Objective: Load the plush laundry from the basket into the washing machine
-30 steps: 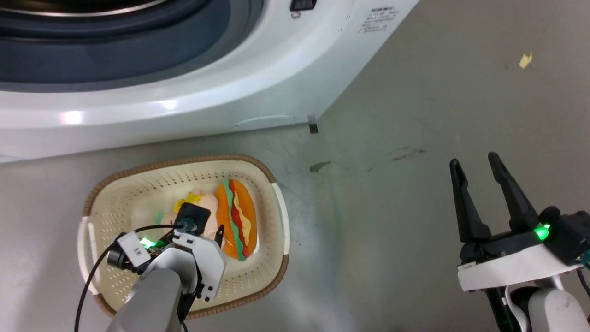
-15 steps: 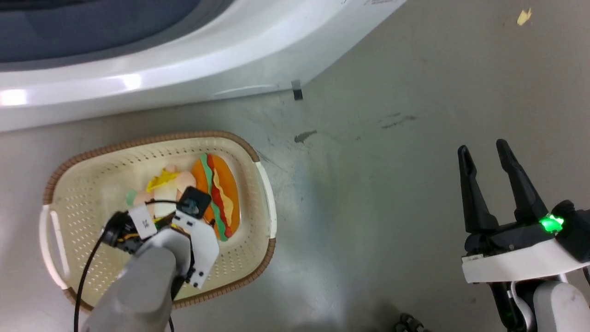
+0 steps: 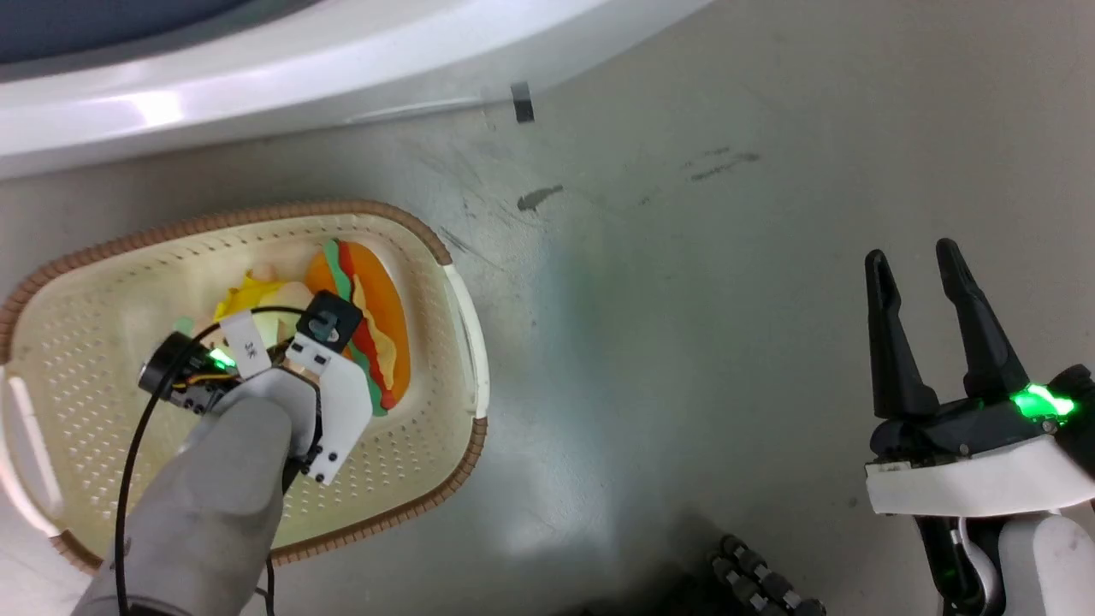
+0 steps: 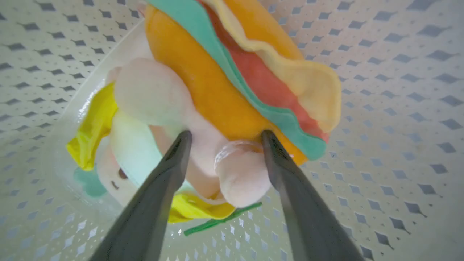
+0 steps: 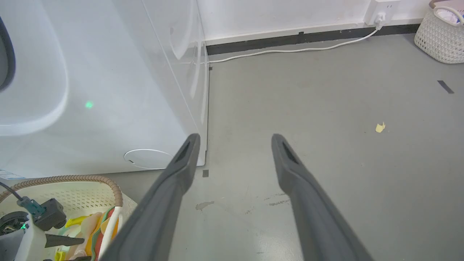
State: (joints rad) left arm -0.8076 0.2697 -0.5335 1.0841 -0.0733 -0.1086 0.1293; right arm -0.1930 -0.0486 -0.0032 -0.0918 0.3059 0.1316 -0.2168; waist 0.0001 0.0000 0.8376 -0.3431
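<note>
**Left hand** (image 4: 225,133): down inside the basket (image 3: 411,428), fingers parted and not yet pressed together. A pale pink limb of the plush (image 4: 203,83) lies between the two tips. The orange bun's lower end sits just beyond them, at or very near the right tip.

**Plush:** on the basket's bottom, right of its centre. The doll with its yellow cloth is on the basket's left side of the bundle and the hamburger on its right. In the head view the hamburger's long axis runs from the basket's near rim towards its far rim. In the left wrist view that axis slants across the finger gap rather than along it.

**Judgement:** the step in hand is the grasp. The plush lies straight ahead of the left hand, so closing should catch the limb and perhaps the bun's edge. A hold on the limb alone might slip when lifted.

**Right hand** (image 3: 910,250): well to the right of the basket, over bare floor (image 3: 684,299). Its fingers are spread and hold nothing, and it is much the farther of the two.

**Washing machine** (image 3: 257,77): just beyond the basket's far rim. No plush has been loaded yet.
</note>
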